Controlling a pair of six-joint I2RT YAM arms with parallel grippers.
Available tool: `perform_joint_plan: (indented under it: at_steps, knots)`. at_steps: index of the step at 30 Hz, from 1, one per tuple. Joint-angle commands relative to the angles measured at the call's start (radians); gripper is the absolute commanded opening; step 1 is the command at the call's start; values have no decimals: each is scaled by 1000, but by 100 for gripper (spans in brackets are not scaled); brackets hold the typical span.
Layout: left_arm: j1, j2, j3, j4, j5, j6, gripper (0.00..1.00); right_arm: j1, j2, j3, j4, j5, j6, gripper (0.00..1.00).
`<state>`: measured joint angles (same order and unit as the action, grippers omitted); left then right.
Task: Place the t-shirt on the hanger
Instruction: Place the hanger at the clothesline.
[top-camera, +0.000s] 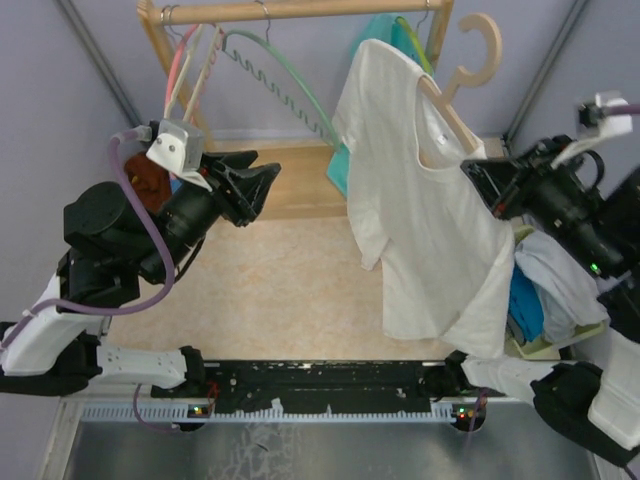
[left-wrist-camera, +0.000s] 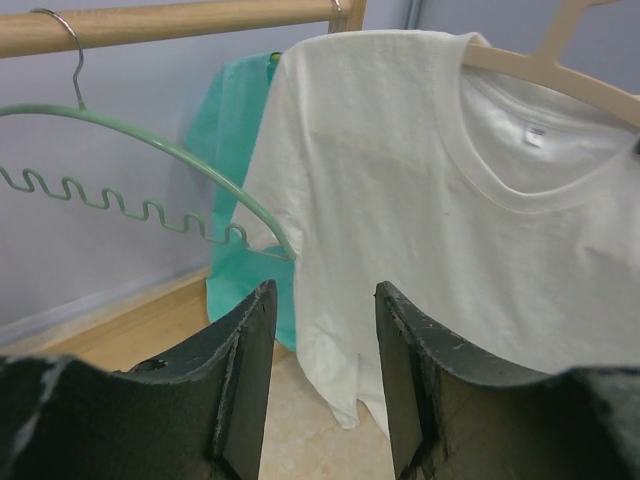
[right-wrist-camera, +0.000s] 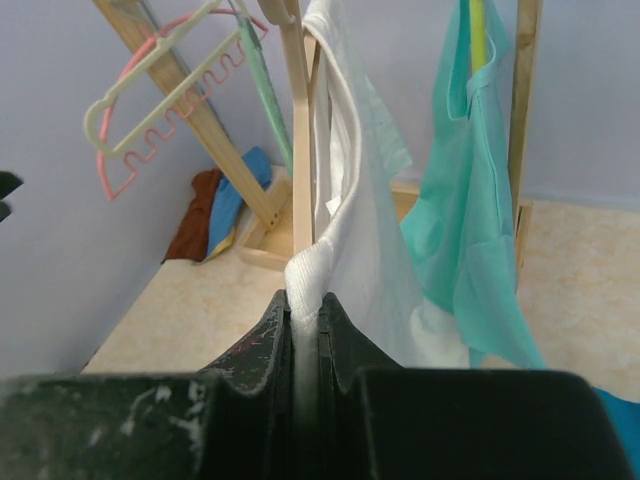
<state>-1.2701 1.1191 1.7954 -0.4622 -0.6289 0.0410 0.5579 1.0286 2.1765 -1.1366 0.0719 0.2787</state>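
Note:
The white t-shirt (top-camera: 420, 210) hangs draped over the beige hanger (top-camera: 470, 70), whose hook is free in the air to the right of the rack post. My right gripper (top-camera: 478, 182) is shut on the shirt's right shoulder fabric (right-wrist-camera: 310, 270) and holds it up; the hanger's arm (right-wrist-camera: 300, 150) runs up just beyond the jaws. My left gripper (top-camera: 268, 186) is open and empty, left of the shirt and apart from it. In the left wrist view the shirt (left-wrist-camera: 420, 200) and hanger (left-wrist-camera: 560, 75) show beyond the gripper (left-wrist-camera: 320, 292), whose fingers stand apart.
A wooden rack rail (top-camera: 300, 10) at the back carries pink hangers (top-camera: 185, 60), a thin green hanger (top-camera: 290, 70) and a teal top (top-camera: 385, 35). Rust-brown and blue garments (top-camera: 150, 185) lie at the left. A pile of clothes (top-camera: 550, 285) lies at the right edge.

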Motion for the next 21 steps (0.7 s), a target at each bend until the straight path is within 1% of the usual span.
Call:
perform_joint_plan:
  at_steps: [1, 4, 9, 21]
  knots:
    - [2, -16, -8, -22, 13, -27, 50, -1, 168, 73, 54, 54, -25, 0]
    - [2, -27, -11, -34, 15, -35, 50, -1, 237, 92, 58, 83, -24, 0]
    - [1, -32, -12, -47, 24, -38, 50, -1, 300, 64, 185, 93, -28, 0]
    - [2, -52, -16, -78, 40, -47, 50, -2, 486, 182, 387, 172, -44, 0]
